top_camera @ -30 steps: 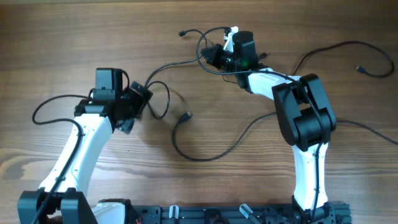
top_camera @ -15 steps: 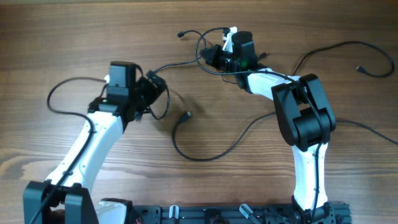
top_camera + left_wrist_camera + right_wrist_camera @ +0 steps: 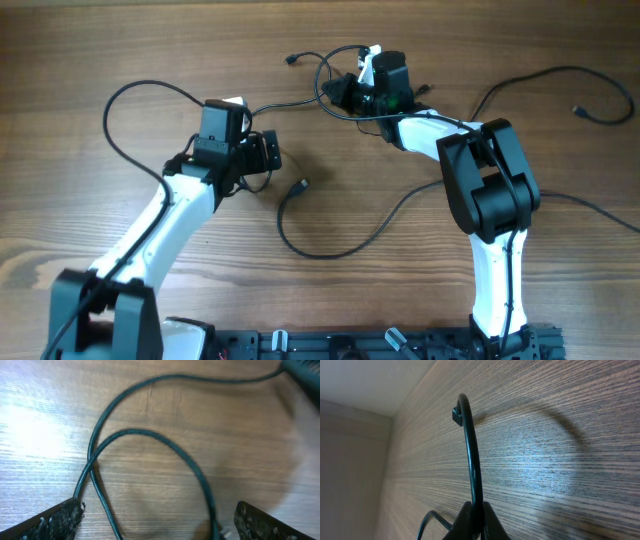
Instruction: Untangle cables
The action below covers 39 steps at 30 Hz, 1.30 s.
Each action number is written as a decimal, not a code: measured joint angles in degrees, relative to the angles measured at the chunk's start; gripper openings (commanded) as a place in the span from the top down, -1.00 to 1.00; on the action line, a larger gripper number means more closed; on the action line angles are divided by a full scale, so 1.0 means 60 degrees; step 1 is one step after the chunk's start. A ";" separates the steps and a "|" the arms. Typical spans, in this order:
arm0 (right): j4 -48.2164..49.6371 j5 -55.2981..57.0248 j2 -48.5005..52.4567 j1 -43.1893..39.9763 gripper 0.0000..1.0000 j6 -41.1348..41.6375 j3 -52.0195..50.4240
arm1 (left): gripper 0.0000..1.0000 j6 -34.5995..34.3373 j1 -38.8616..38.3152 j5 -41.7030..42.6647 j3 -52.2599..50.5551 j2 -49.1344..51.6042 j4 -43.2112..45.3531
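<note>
Advancing over the cable loop (image 3: 131, 431), left gripper (image 3: 262, 155) gapes wide. Right gripper (image 3: 345, 92) stays pinched on a cable (image 3: 471, 450). Limp, light cord: grab mid-loop.

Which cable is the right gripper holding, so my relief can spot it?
Follow the right arm to the far side of the table. Its shut right gripper pinches one thin black cable that arcs up to a small plug. The other cables lie loose, ungripped.
</note>
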 measured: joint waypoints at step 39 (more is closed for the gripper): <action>0.0295 -0.0280 -0.1122 -0.1129 0.91 0.0080 0.0000 | 0.92 -0.2138 0.0605 -0.4630 0.0342 -0.3854 -0.0470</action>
